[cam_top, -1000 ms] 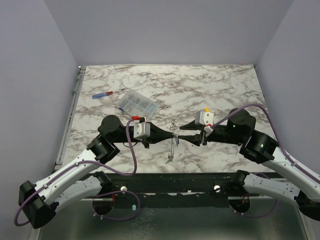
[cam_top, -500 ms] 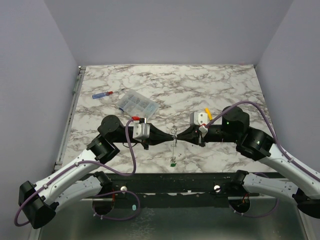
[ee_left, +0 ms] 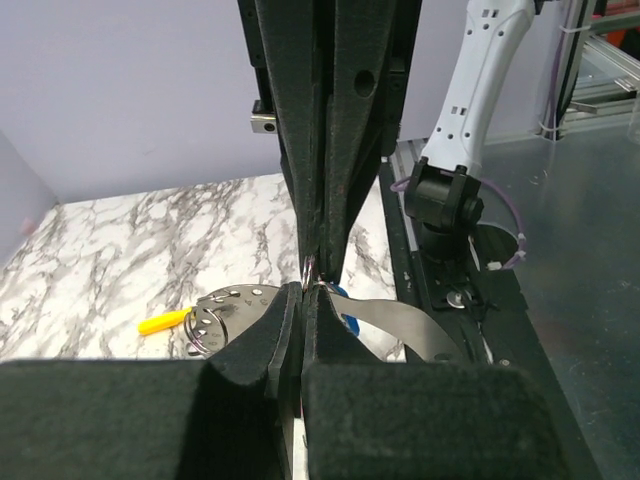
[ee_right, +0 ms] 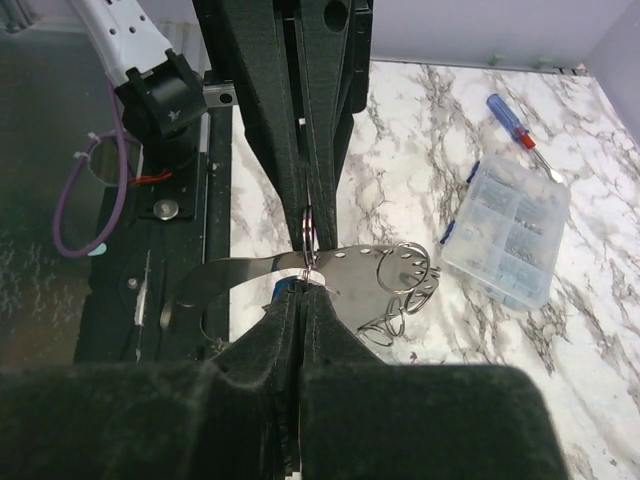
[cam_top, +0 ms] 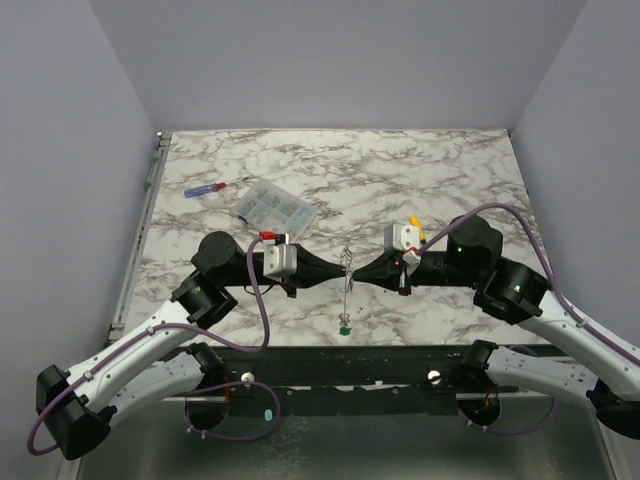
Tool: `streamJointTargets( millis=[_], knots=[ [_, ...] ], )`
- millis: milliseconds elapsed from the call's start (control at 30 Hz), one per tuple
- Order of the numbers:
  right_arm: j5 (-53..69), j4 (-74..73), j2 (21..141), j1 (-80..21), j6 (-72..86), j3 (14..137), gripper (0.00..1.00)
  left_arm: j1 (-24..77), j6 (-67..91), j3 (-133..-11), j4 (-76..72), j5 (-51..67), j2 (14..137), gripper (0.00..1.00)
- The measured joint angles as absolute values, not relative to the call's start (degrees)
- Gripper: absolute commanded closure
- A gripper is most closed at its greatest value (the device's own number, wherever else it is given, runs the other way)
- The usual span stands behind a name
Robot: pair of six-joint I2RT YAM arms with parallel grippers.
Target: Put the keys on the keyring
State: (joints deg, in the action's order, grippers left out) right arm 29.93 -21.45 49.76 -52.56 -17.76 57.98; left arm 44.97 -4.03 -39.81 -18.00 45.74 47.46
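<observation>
My two grippers meet tip to tip over the near middle of the table. The left gripper (cam_top: 343, 270) (ee_left: 303, 290) and the right gripper (cam_top: 354, 270) (ee_right: 303, 290) are both shut on a thin silver keyring (ee_right: 309, 228) (ee_left: 310, 268), seen edge-on between them. A flat silver strip (ee_right: 350, 265) with holes crosses at the pinch, several small rings (ee_right: 405, 275) on its far end. A blue key head (ee_left: 347, 318) shows just under the tips. A green key head (cam_top: 345, 328) sits at the strip's near end. A yellow-handled tool (ee_left: 165, 321) lies on the table behind the right gripper.
A clear compartment box (cam_top: 276, 205) (ee_right: 508, 235) lies at the back left, with a red-and-blue screwdriver (cam_top: 215, 186) beyond it. The table's black front rail (cam_top: 350, 365) runs just below the strip's near end.
My right gripper closed on the ring. The strip swung straight and the green head came into view. The left gripper stayed shut.
</observation>
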Motion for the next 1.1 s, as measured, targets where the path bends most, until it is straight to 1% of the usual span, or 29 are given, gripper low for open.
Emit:
streamJointTargets(
  millis=[267,567,867,933,1100],
  knots=[
    [30.87,-16.01,52.27,-52.47,-12.43,56.71,0.99,44.51,-1.87,-38.26,-20.75,41.91,47.33,1.0],
    [31.57,-14.2,55.37,-52.84,-9.8,54.89,0.99,44.36,0.4,-37.3,-24.56,38.57,46.81,1.0],
    [28.05,-14.24,55.83,-52.82,-9.67,53.1,0.99,44.38,1.72,-37.23,-28.05,37.8,46.06,1.0],
    [27.57,-14.28,55.75,-52.82,-9.85,53.1,0.95,44.38,1.78,-37.21,-28.23,37.8,46.06,1.0],
    [25.69,-16.51,53.6,-52.82,-11.14,53.21,0.68,44.38,2.02,-36.93,-28.23,37.82,46.06,1.0]
  ],
)
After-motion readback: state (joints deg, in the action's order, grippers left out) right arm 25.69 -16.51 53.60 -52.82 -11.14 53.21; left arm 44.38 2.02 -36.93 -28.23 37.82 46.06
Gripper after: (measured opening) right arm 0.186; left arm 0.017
